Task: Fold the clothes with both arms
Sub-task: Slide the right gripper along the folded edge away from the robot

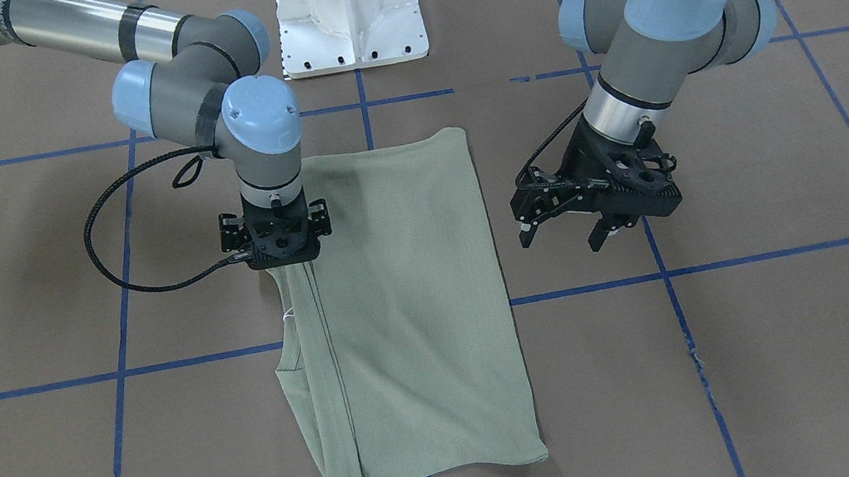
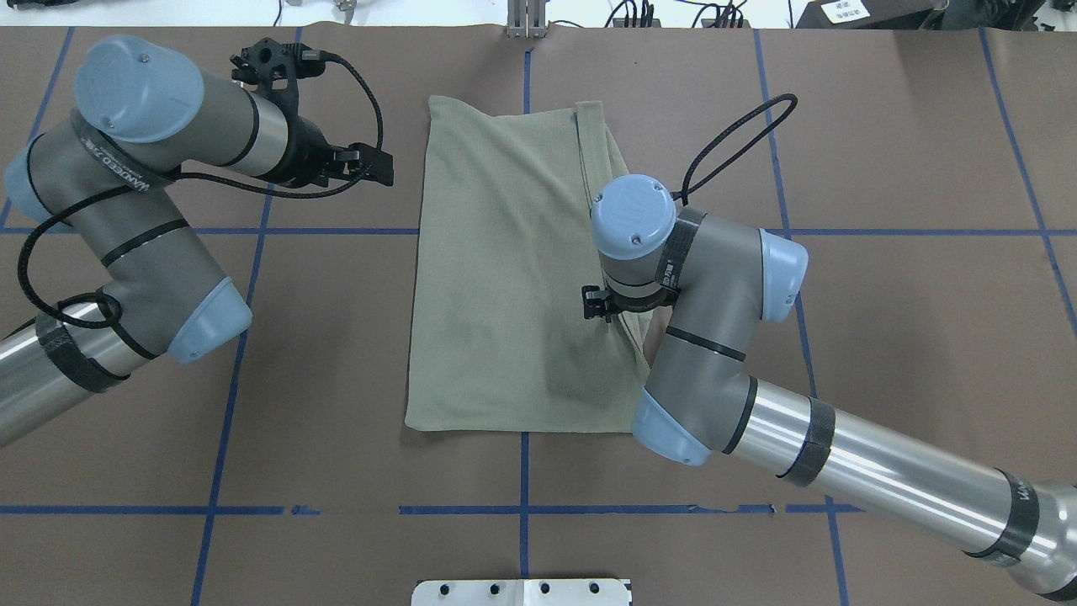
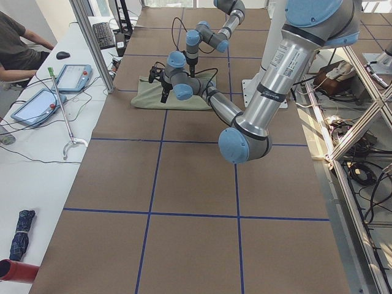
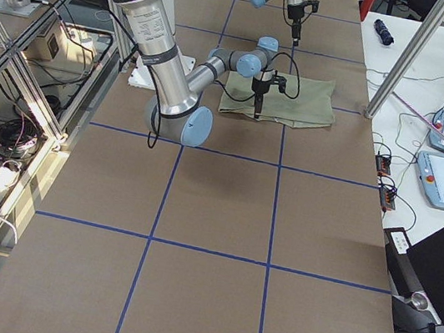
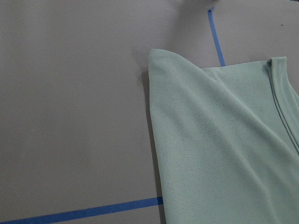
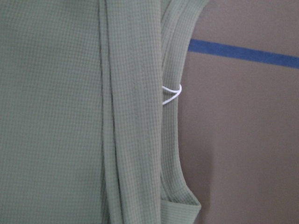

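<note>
Very close under the right wrist camera lies the sage-green knit shirt (image 6: 56, 112). Its folded edges run in long ridges, and a small white loop (image 6: 172, 92) shows at the ribbed border. The shirt is folded to a long rectangle and rests flat in the middle of the table (image 1: 787, 353). It lies across one of the blue tape lines (image 1: 199, 360) that divide the brown cover into squares.

The right gripper (image 1: 285, 261) points straight down onto one long edge of the shirt. It is wide open and holds no cloth. The left gripper (image 1: 562, 239) hangs above bare table just beside the opposite edge, with fingers spread and holding nothing.

The white pedestal base (image 1: 348, 10) stands behind the shirt. Along the table runs a white bench (image 3: 37, 153) with a teach pendant (image 3: 73, 76), a keyboard (image 3: 105, 33) and a seated person (image 3: 15, 43).
</note>
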